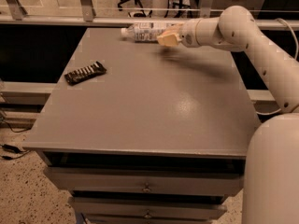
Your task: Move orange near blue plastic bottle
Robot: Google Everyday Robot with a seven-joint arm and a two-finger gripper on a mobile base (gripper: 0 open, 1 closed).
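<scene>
The blue plastic bottle (pixel 144 31), clear with a white cap and a pale label, lies on its side at the far edge of the grey table (pixel 149 101). My gripper (pixel 168 36) reaches in from the right and sits right at the bottle's right end, just above the table top. Its tip looks pale yellow. No orange shows plainly; it may be hidden inside the gripper.
A flat black packet with white markings (pixel 85 73) lies near the table's left edge. A metal rail (pixel 93 20) runs behind the table. My arm (pixel 261 50) spans the right side. Drawers (pixel 147 186) are under the front edge.
</scene>
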